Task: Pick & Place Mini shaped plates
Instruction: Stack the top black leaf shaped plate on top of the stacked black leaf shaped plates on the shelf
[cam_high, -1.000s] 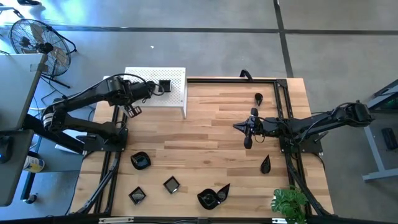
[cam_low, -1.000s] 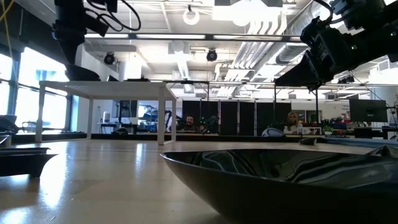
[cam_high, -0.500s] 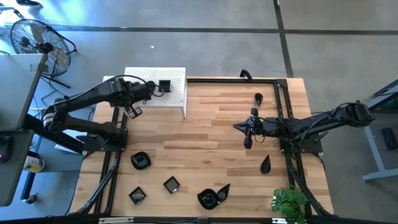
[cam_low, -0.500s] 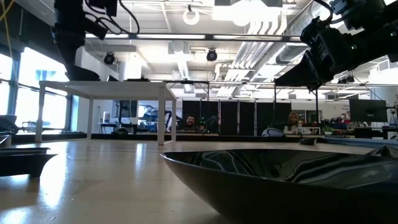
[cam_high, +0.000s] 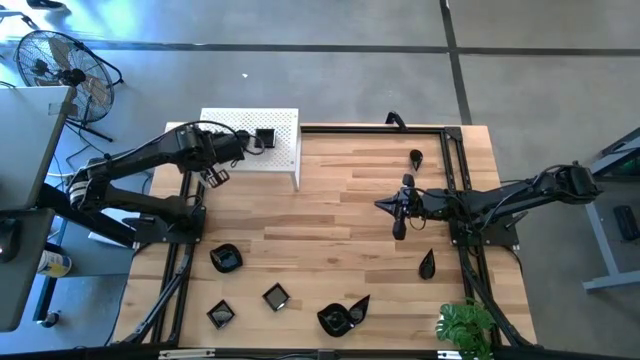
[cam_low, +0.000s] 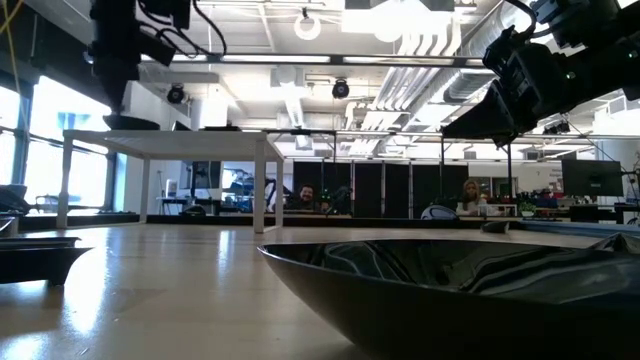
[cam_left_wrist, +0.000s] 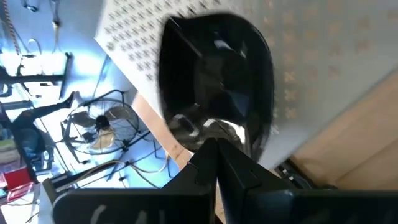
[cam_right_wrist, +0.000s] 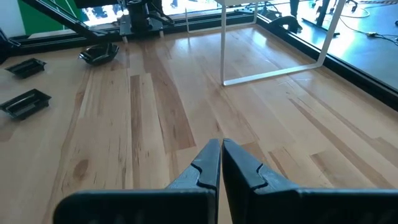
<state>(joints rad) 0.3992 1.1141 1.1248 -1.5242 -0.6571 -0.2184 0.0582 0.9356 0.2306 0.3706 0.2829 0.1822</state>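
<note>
High view: left gripper (cam_high: 250, 141) over the white perforated stand (cam_high: 240, 124) at the bench's (cam_high: 340, 240) far-left corner, a small black plate (cam_high: 265, 137) at its tip, jaws together on the plate's rim; plate lies straight ahead of the jaws, above the stand top. Right gripper (cam_high: 385, 205) mid-bench, jaws together, nothing held, well apart from the stand. Other mini plates spread along the near edge: round one (cam_high: 226, 258), two squares (cam_high: 276, 296), leaf shape (cam_high: 342, 316), plus teardrops (cam_high: 427, 264) on the right side. Low view: big dark dish rim (cam_low: 450, 290) fills the foreground; stand top seen level, left arm hanging above it. Left wrist view: held plate (cam_left_wrist: 214, 87) ahead of the clamped fingers (cam_left_wrist: 217, 168), perforated surface behind it; touching the stand or just above, cannot tell. Right wrist view: right jaws (cam_right_wrist: 221, 163) closed, empty, bare wood ahead. Likely next: release onto stand, left arm plainly the nearer.
</note>
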